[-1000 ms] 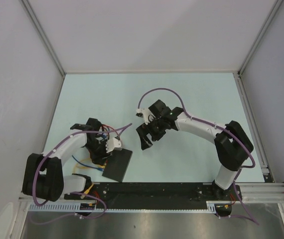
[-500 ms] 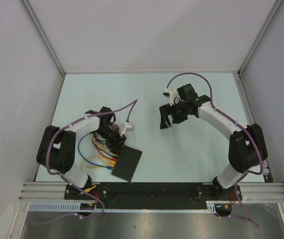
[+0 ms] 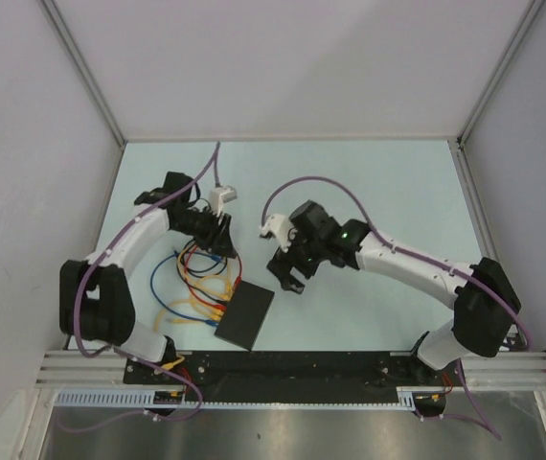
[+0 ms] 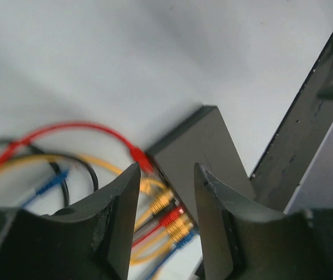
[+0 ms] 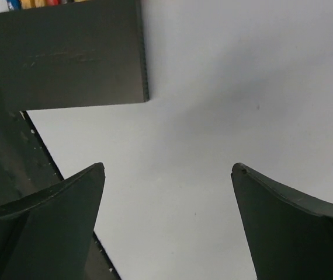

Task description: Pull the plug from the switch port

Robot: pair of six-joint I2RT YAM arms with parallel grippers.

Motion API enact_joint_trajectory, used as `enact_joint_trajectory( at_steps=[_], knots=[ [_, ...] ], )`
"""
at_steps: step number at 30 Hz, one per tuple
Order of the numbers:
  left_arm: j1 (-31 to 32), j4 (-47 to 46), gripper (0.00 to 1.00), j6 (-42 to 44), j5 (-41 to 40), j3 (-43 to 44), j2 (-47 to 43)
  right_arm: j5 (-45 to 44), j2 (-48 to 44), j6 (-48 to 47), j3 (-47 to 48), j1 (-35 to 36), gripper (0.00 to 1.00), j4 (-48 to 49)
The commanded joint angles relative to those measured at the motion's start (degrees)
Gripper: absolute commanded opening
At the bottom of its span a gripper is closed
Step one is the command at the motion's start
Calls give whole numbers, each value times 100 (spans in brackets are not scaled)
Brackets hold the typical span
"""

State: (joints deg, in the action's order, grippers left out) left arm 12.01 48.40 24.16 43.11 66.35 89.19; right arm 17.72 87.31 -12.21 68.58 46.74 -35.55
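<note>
I've got the switch (image 3: 245, 316) lying flat by the near edge of the counter (image 3: 388, 182), left of ctr and turned a bit askew, w/ one corner close to the black rail (image 3: 292, 364) along that edge. Its socket edge faces the counter's left side. Red, yellow and blue cables (image 3: 196, 283) loop out from there, and on the left wrist cam the plugs (image 4: 169, 219) sit in a row along that edge. My left end effector (image 3: 217, 235) is at the far end of the cable tangle, fingers (image 4: 117, 207) parted by a narrowish gap w/ nothing between them. Toward counter ctr, the right end effector (image 3: 287, 276) is just beside the switch's far right corner, spread wide and empty. Its cam shows the switch top at upper left and bare counter between the fingers (image 5: 55, 221). Neither seems to touch switch or cables, afaict.
</note>
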Motion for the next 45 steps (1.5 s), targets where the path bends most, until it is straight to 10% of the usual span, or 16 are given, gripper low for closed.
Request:
enact_joint_trajectory(
  at_steps=[1, 9, 23, 45],
  knots=[
    [-690, -477, 48, -1219, -188, -613, -735, -1233, -92, -257, -169, 1124, 97, 1312],
    [-1394, -1491, 58, -2037, -1761, -447, -1298, -1147, 664, 201, -108, 2189, 94, 1841],
    [-1570, -2010, 59, -2601, -1692, -684, -1527, -1631, 1868, 842, 313, 3130, 97, 2632],
    [-1570, -1878, 60, -2741, -1349, -649, -1413, -2949, 2018, 255, 7, 2516, 89, 2052]
  ],
)
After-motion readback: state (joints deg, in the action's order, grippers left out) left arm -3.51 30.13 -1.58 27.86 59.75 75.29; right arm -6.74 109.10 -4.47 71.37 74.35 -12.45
